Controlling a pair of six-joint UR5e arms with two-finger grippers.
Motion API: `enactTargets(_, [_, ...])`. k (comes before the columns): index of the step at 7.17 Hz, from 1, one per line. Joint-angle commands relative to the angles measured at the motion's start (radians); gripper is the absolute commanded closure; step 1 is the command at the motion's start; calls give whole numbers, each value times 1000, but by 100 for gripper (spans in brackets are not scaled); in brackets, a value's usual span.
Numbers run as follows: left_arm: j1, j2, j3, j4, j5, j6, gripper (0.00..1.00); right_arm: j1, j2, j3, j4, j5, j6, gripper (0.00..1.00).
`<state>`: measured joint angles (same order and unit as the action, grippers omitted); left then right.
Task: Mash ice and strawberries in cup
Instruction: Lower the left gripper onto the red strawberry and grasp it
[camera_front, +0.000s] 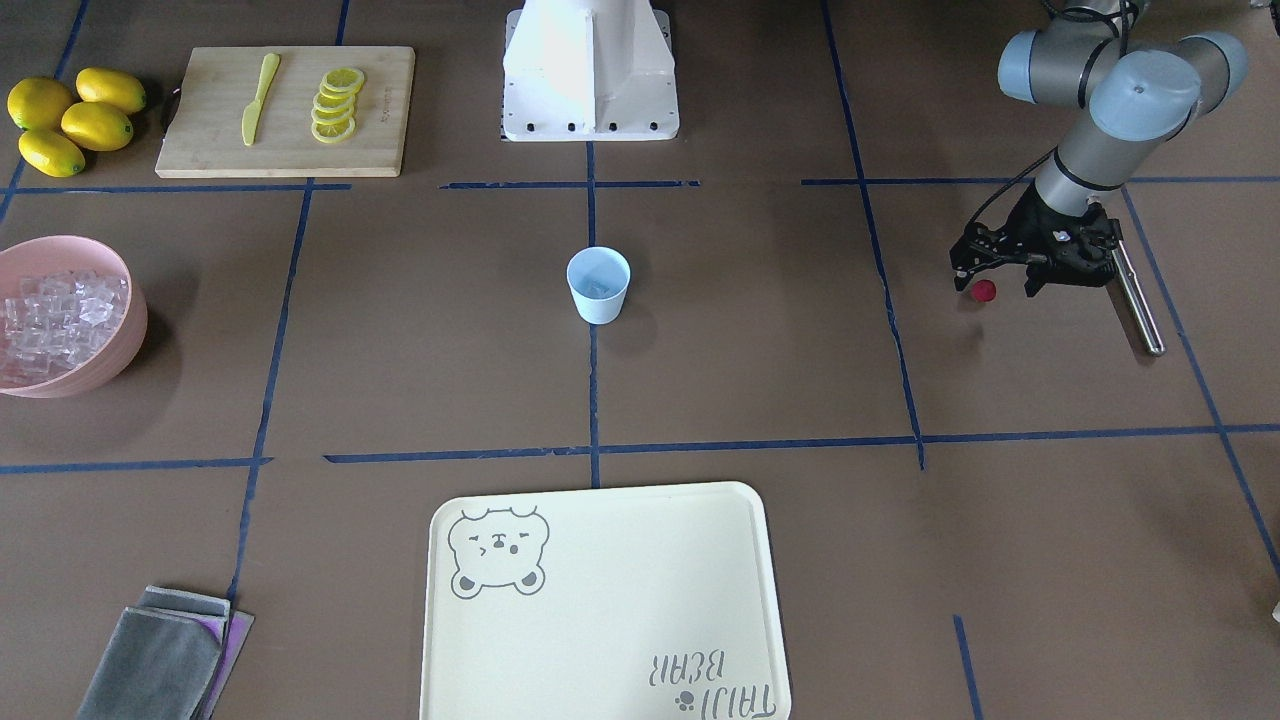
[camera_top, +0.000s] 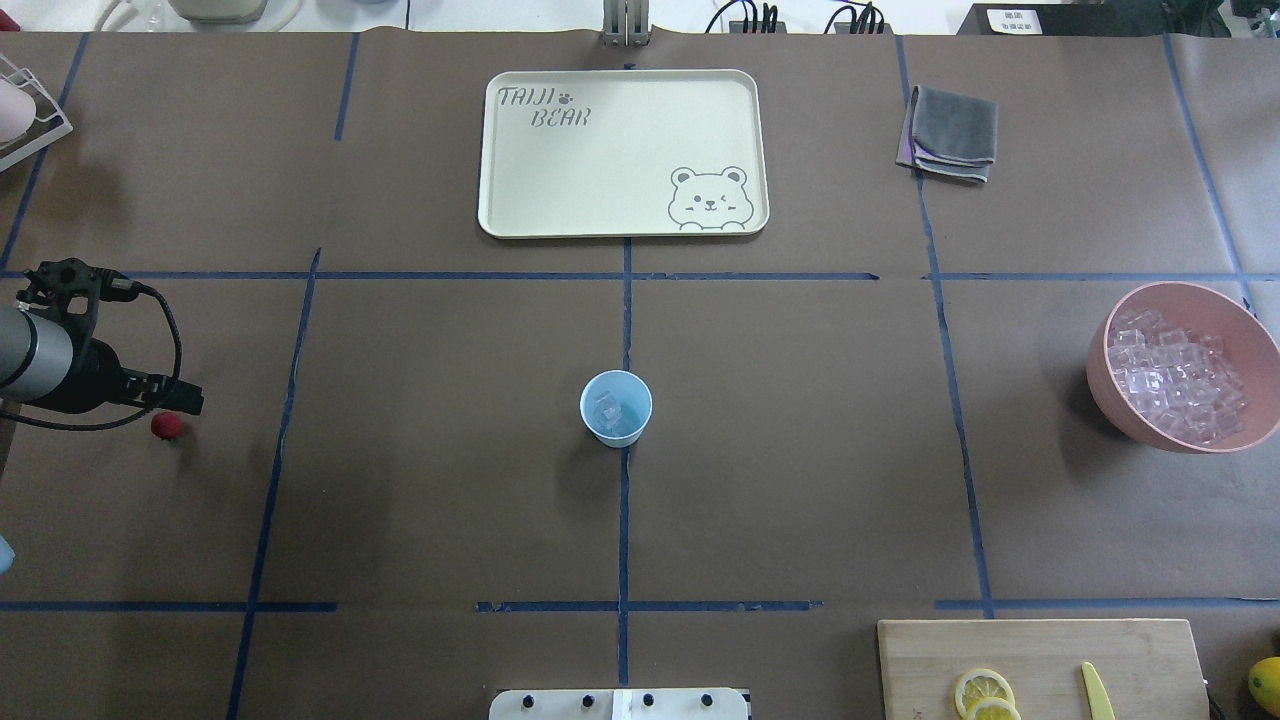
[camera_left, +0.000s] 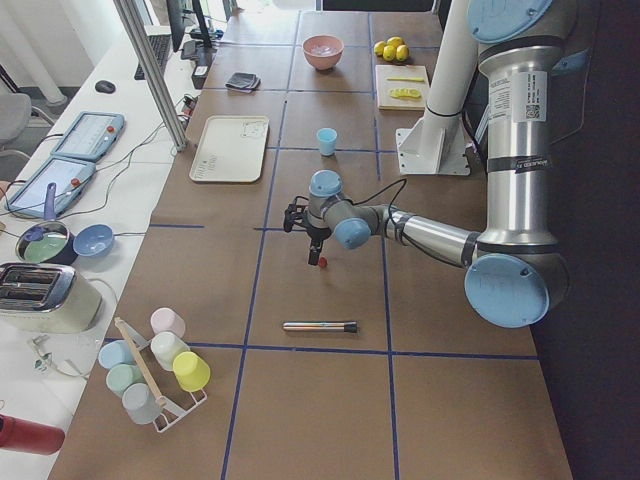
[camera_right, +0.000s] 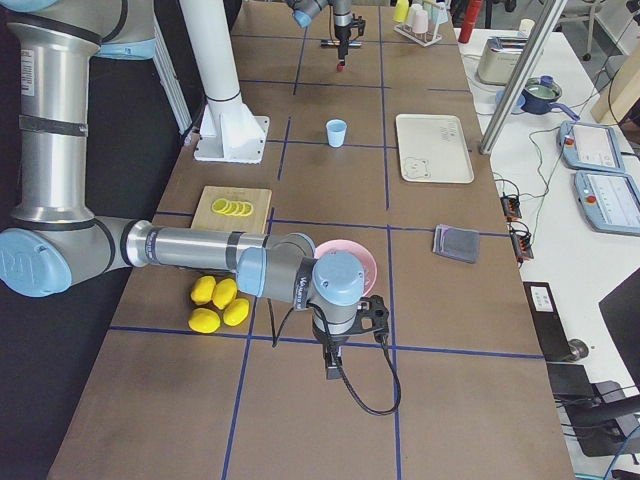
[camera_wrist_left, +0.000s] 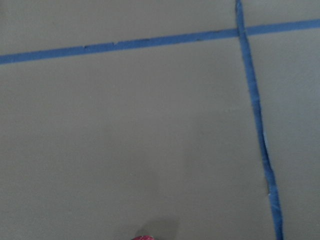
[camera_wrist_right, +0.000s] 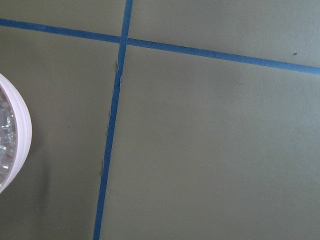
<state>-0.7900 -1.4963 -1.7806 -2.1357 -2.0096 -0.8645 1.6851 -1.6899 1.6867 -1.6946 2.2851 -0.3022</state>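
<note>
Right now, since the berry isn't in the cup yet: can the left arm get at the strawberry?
Probably yes: the left pincer hangs close over the strawberry, with only bare table around it.

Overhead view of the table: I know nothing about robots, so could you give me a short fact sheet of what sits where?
Cup: pale blue, upright, at the table's centre, with ice cubes inside
Strawberry: on the table at the robot's left side, outside the cup
Left tool: open, just over the strawberry
Right tool: beside the pink bowl; open
Pink bowl: holds many more ice cubes
Metal rod: lying on the table near the left tool
</note>
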Motion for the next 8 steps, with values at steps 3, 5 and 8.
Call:
enactTargets(3, [17,1,63,-55,-8,-8,4,-1,-2,2,1,1,0,1])
enactTargets(5, [29,1,61,-49,-8,-8,58,-1,-2,1,1,-1,0,1])
enactTargets(8, [34,-1,44,-43,-8,-7,94,-1,-2,1,1,-1,0,1])
